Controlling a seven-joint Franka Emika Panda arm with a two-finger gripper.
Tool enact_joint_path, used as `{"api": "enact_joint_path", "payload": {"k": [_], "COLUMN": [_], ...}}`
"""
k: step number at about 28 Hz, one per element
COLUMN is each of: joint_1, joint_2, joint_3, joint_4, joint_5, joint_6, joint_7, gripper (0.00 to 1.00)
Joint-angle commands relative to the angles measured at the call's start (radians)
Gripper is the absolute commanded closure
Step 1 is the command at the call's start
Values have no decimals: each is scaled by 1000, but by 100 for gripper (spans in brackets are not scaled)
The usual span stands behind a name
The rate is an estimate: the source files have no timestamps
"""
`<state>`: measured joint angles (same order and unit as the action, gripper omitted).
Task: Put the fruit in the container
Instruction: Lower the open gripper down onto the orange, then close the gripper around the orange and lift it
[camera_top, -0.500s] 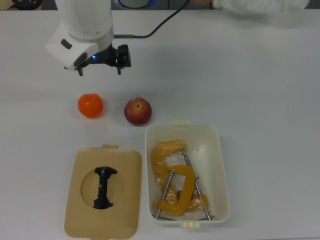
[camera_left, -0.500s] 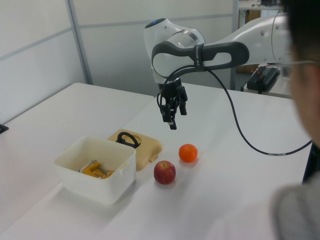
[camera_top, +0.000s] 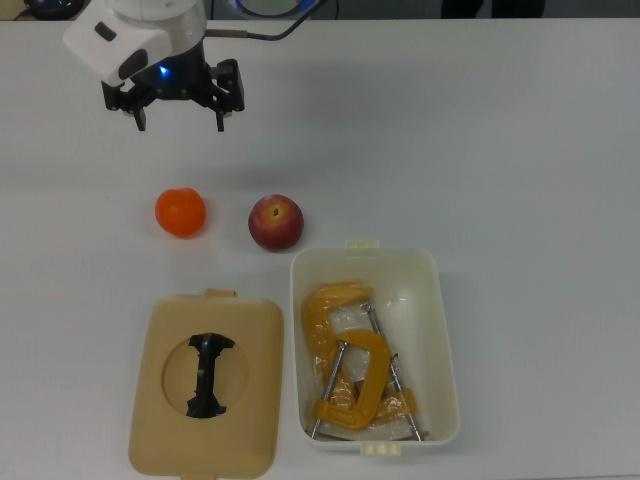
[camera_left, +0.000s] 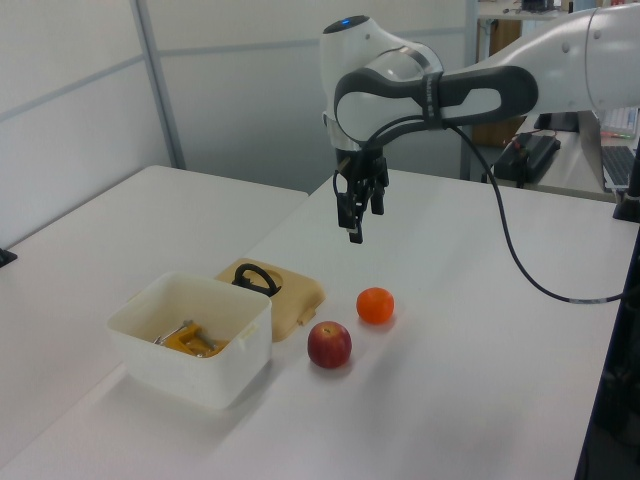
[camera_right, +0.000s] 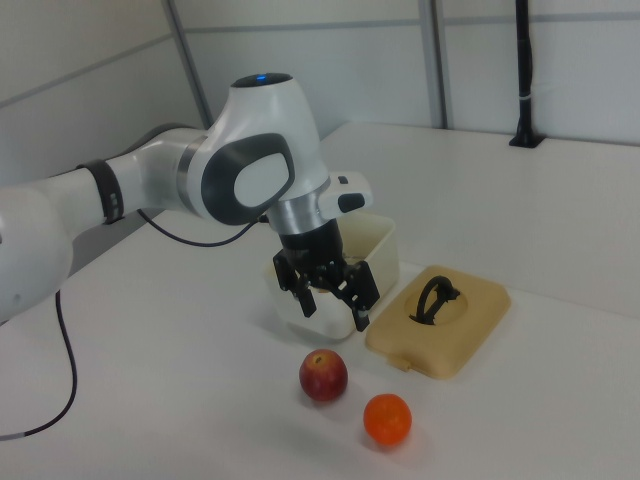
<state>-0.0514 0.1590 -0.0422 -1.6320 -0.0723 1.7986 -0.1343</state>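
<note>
Fruit pickup hasn't happened yet, so the step in hand looks like lining up over one piece and coming down on it. The white robot gripper (camera_top: 180, 110) hangs in the upper left of the top view, jaws spread wide and holding nothing.

Both fruits sit on the white tabletop (camera_top: 520, 160), near the middle-left of the top view: the bright orange round mandarin-like fruit (camera_top: 181, 212) and, just to its right, the dark red apple with a yellowish patch (camera_top: 276, 222). They're close together but not touching. In the left view the gripper (camera_left: 356, 215) floats above and a bit behind the orange one (camera_left: 376, 305), well clear of it.

My take on doing this well: go for the orange fruit first since it's more directly under the jaws, centre over it, drop straight down and close around the widest part. Round things like to roll, so an off-centre squeeze could squirt it sideways into the apple (camera_left: 329, 344).

The cream-white rectangular plastic tub (camera_top: 440, 340) is at the lower right of the top view, its near corner just beside the apple. It already has a yellow-orange metal C-clamp (camera_top: 355, 375) lying in it, so I'd release the fruit over the clearer end nearest the apple. The flat tan lid with a black handle (camera_top: 205, 385) lies to the tub's left, off and out of the way.
</note>
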Motion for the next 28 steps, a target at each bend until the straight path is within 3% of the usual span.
{"api": "enact_joint_path", "payload": {"k": [1, 9, 22, 28], "joint_1": [1, -37, -53, -61], "joint_2": [-49, 28, 177, 195], "joint_3": [-1, -1, 1, 1], "joint_4": [-118, -186, -183, -184], "joint_5": [-9, -9, -15, -61], "joint_6": [79, 260, 396, 398], "joint_7": [-1, -56, -57, -57], "gripper": [0, 0, 0, 0]}}
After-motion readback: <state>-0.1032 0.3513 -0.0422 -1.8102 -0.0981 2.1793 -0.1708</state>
